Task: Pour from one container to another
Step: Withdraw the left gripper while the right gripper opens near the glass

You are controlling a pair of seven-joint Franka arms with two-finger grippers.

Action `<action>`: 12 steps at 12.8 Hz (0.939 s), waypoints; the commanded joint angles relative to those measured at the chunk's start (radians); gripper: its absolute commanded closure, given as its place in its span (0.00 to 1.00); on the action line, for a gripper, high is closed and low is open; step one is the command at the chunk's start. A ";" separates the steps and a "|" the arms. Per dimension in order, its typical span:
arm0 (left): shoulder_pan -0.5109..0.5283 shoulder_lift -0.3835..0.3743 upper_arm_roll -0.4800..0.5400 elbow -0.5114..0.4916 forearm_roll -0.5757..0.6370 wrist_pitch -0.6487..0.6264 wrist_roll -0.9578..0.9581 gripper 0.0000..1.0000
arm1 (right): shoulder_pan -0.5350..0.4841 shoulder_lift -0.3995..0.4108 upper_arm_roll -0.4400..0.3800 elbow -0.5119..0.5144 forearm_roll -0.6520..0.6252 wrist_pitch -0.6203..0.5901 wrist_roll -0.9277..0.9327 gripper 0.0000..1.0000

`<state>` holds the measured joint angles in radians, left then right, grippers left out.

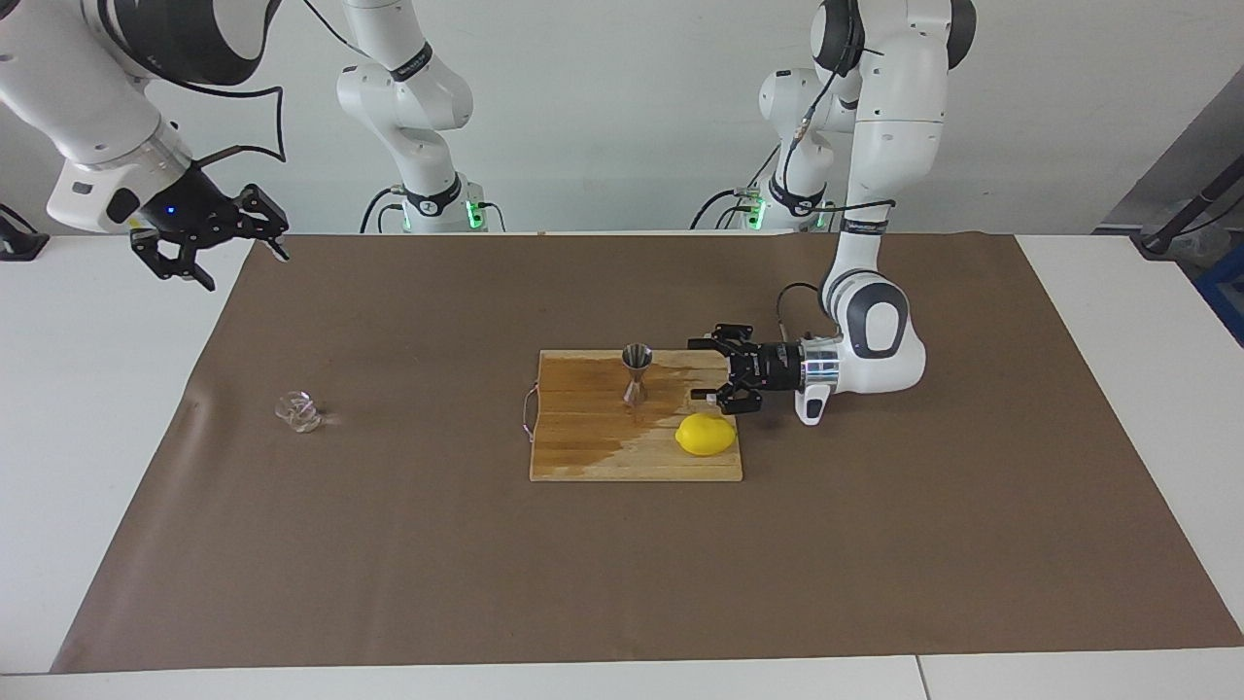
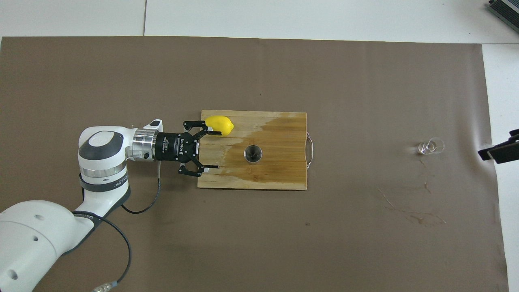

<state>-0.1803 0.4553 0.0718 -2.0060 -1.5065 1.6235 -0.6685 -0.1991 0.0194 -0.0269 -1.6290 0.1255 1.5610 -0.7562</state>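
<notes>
Jigger (image 1: 637, 372) stands clear — lemon (image 1: 706, 434) flanks approach.

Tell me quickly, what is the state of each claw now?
Left claw: open, holding nothing, at the cutting board's edge beside the lemon.
Right claw: open, holding nothing, raised over the table's edge.

jigger (image 1: 637, 372) and lemon (image 1: 706, 434) on board (image 1: 583, 457) | glass cup (image 1: 298, 411) — toward right arm's end

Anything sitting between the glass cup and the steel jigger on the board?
Nothing visible. Between the small clear faceted glass cup and the shiny steel hourglass jigger lie only brown paper and wooden cutting board.
</notes>
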 commanded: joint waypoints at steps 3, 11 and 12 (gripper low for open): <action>0.133 0.002 -0.004 0.166 0.231 -0.085 -0.054 0.00 | -0.095 0.106 0.005 -0.006 0.140 0.128 -0.290 0.00; 0.193 -0.039 0.054 0.438 0.650 -0.206 -0.039 0.00 | -0.292 0.301 0.005 -0.018 0.421 0.156 -0.869 0.00; 0.193 -0.058 0.054 0.458 0.698 -0.209 -0.013 0.00 | -0.307 0.312 0.005 -0.028 0.425 0.151 -0.917 0.00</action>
<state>0.0146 0.4319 0.1189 -1.5895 -0.8943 1.4440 -0.6936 -0.4746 0.3077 -0.0315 -1.6424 0.5140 1.7142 -1.5731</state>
